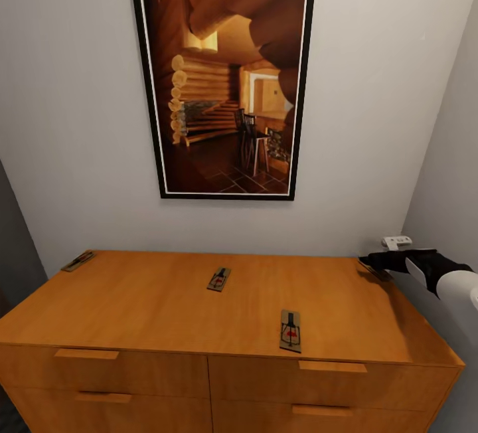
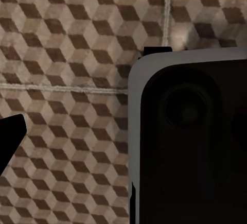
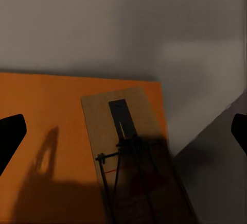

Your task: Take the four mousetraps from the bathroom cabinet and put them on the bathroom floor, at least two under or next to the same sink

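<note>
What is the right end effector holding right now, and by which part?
Nothing. The right end effector is open above the mousetrap at the cabinet's right rear corner, its fingers spread either side without touching it.

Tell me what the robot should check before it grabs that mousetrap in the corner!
1. Right gripper open: ok, in the right wrist view its fingertips sit wide apart.
2. Corner mousetrap between the fingers: ok, it lies in the middle of that view, flat on the cabinet top.
3. Room beside the wall: cannot tell, the trap sits right at the cabinet's back right corner by the wall.
4. Other traps out of the way: ok, the middle mousetrap, the front mousetrap and the far left mousetrap lie well apart.
5. Left gripper free: cannot tell, its wrist view looks down at the bathroom floor.
</note>
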### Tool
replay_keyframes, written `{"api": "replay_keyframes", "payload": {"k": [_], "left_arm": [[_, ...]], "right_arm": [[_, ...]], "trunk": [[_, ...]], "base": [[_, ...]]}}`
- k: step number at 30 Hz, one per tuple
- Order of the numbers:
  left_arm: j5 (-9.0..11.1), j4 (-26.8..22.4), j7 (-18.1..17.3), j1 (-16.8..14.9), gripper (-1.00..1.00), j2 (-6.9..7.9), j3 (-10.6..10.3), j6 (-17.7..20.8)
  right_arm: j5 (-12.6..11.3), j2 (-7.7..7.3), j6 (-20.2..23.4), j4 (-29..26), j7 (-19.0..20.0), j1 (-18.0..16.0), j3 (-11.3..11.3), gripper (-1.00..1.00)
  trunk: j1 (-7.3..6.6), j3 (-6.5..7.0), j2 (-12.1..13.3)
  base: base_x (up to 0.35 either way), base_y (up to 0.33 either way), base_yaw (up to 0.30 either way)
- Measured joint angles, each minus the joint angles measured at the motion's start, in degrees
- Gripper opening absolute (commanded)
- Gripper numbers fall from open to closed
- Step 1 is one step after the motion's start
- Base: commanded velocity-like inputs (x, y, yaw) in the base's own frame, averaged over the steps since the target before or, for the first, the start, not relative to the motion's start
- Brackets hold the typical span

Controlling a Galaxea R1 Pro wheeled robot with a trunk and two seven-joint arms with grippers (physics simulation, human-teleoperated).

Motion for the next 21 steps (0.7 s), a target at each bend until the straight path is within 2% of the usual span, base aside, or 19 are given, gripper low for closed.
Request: {"api": "replay_keyframes", "payload": {"k": [21], "left_arm": [[0.0,0.01,0.0,0.0,1.0,0.0,0.0,0.0]], "right_arm": [[0.0,-0.09,0.01,0.06,0.05,0.17,0.04,1.0]], "trunk": [[0.0,0.0,0.0]], "base": [[0.0,0.0,0.0]]}}
